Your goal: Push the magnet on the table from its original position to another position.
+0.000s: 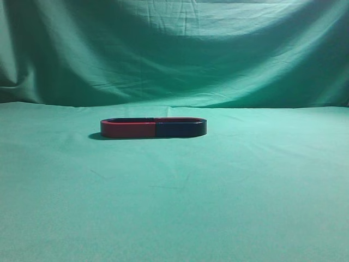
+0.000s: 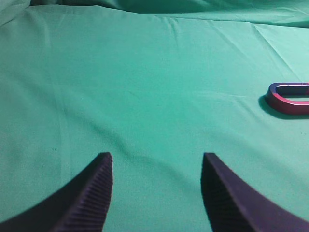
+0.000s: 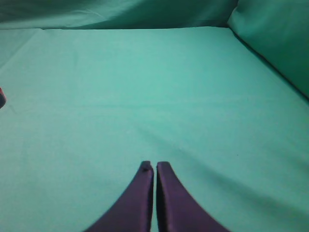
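Observation:
The magnet [image 1: 181, 128] lies flat on the table [image 1: 174, 207] at mid-depth, its navy-blue side facing me and a thin red arm behind. Its open end meets a red-sided U-shaped magnet [image 1: 128, 129] on its left, so the two form one oval. The left wrist view shows the rounded end of the red-sided magnet [image 2: 289, 99] at the right edge, far from my open, empty left gripper [image 2: 157, 159]. My right gripper [image 3: 154, 166] is shut on nothing over bare cloth. A dark sliver [image 3: 1, 98] at that view's left edge may be the magnet. Neither gripper shows in the exterior view.
A draped green cloth backdrop [image 1: 174, 54] rises behind the table. In the right wrist view the backdrop [image 3: 275, 43] folds up at the far right. The table cloth is slightly wrinkled.

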